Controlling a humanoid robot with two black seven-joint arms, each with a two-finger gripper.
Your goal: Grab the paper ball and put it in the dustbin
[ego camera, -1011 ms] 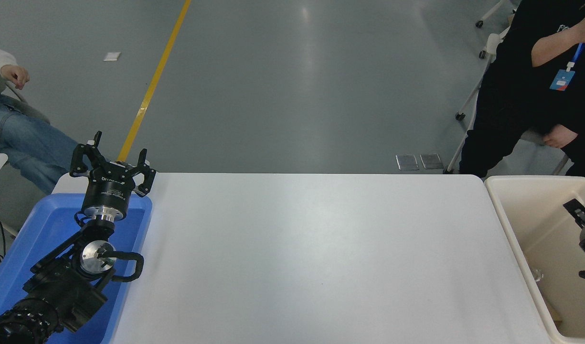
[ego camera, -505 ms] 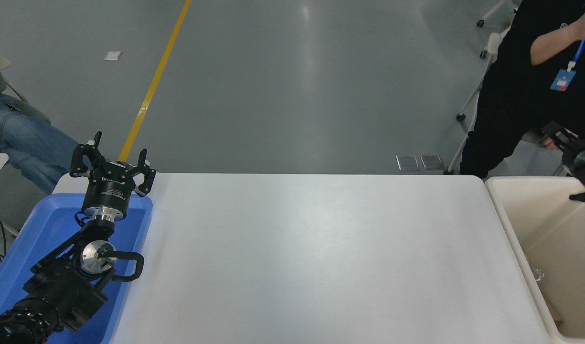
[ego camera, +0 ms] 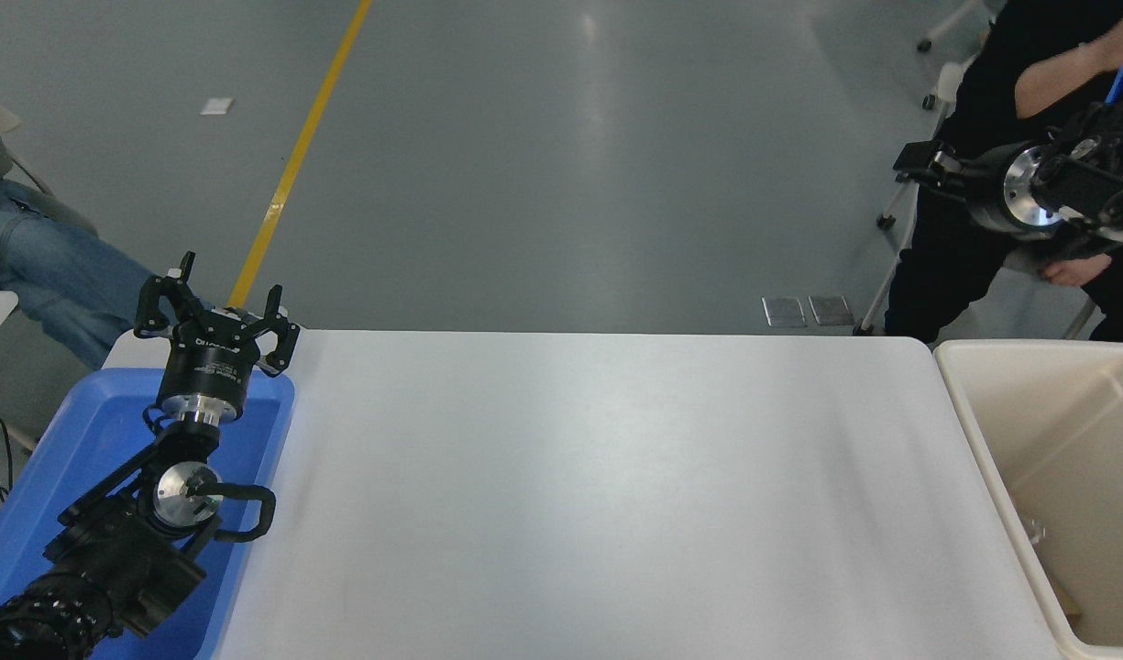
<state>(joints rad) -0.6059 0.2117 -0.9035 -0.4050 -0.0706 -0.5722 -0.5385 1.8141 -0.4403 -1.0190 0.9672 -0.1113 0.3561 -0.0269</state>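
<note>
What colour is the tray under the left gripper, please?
Bright blue tray, seen in the head view.

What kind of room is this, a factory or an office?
Probably a robotics lab or test hall: a bare grey floor with a yellow line, a white table for the robot, and rolling chairs where people wait.

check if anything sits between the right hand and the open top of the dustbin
Nothing visible does. The right hand hangs raised at the upper right, beyond the table's far edge, in front of a person in black. The dustbin stands below it at the table's right end with its top open. No paper ball shows on the table or in the hand.
</note>
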